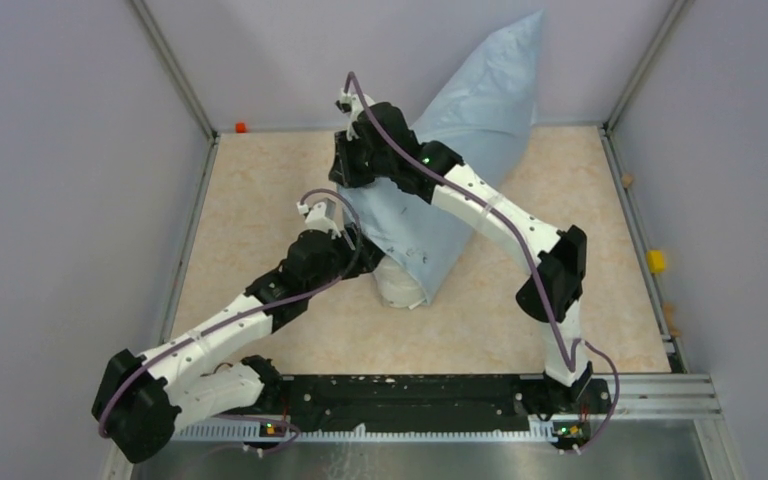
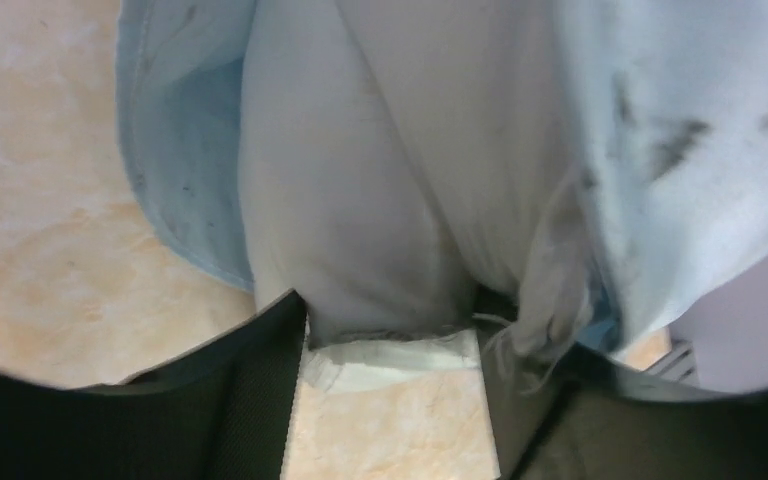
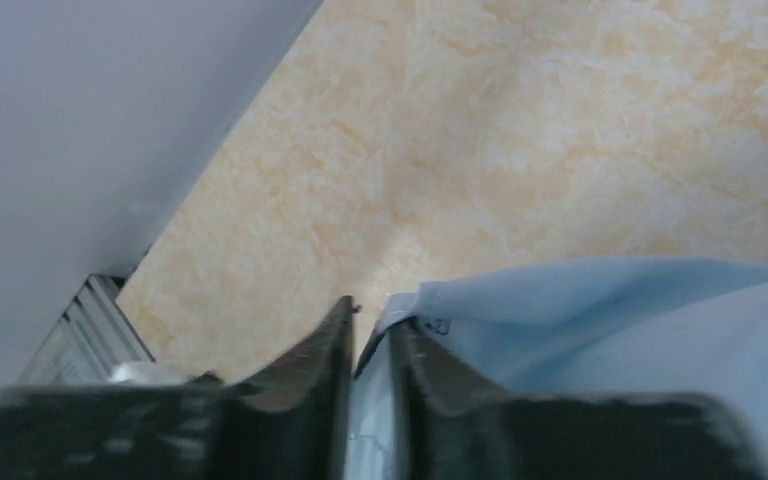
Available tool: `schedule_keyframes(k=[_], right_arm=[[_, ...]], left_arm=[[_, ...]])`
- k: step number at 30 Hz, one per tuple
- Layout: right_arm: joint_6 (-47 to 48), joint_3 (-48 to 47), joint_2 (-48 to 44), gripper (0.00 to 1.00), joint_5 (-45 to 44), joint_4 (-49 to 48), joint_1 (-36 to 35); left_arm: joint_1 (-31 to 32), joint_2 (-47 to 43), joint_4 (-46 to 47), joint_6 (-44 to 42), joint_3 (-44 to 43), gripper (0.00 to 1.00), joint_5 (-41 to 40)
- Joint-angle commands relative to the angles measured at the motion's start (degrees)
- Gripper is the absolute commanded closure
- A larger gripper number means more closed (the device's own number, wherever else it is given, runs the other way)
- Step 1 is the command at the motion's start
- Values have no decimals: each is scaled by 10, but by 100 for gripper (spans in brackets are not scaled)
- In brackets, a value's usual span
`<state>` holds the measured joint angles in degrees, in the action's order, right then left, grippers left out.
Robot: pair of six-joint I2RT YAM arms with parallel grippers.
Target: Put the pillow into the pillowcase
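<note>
The light-blue pillowcase (image 1: 480, 110) stands tilted, its closed corner high against the back wall. The off-white pillow (image 1: 400, 288) is inside it, and only its lower end sticks out onto the table. My left gripper (image 1: 363, 262) is open at that end. In the left wrist view its fingers (image 2: 250, 400) stand apart on either side of the pillow (image 2: 360, 180), with the pillowcase (image 2: 680, 120) hanging around it. My right gripper (image 1: 346, 170) is shut on the pillowcase's upper left edge; the right wrist view shows blue hem (image 3: 610, 320) pinched in the gripper (image 3: 370, 330).
Grey walls and metal posts close in the beige table (image 1: 260, 220) on three sides. A small orange piece (image 1: 241, 127) sits at the back left corner and a yellow one (image 1: 656, 261) on the right rail. A black bar (image 1: 410, 395) runs along the near edge.
</note>
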<state>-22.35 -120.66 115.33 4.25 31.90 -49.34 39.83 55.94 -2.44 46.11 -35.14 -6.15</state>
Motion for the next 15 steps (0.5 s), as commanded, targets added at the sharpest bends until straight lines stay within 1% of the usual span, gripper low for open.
schedule_keyframes(k=[1,3,4,5,6,7,8,10,13,15], right_arm=[[39,-72,-24,73,-29,16,-22],[57,-69,-41,55,-54,29,-35],[66,-63,-53,48,-71,32,-41],[74,-53,-65,43,-86,34,-46],[81,-40,-80,39,-102,36,-51],[88,-23,-98,36,-119,35,-56],[95,4,-124,34,-141,30,-61],[105,75,-172,29,-186,10,-72],[105,199,-239,27,-244,-17,-82],[103,264,-277,27,-282,-27,-91]], left_arm=[[-13,46,71,7,8,48,22],[-29,62,66,18,1,75,25],[-39,68,64,23,-1,85,31],[-49,71,63,24,-1,91,39],[-58,72,63,26,0,95,45],[-67,71,63,28,2,99,50],[-77,70,63,30,4,100,56],[-95,67,62,31,8,100,75],[-114,69,59,28,11,100,85],[-127,73,59,30,14,100,92]])
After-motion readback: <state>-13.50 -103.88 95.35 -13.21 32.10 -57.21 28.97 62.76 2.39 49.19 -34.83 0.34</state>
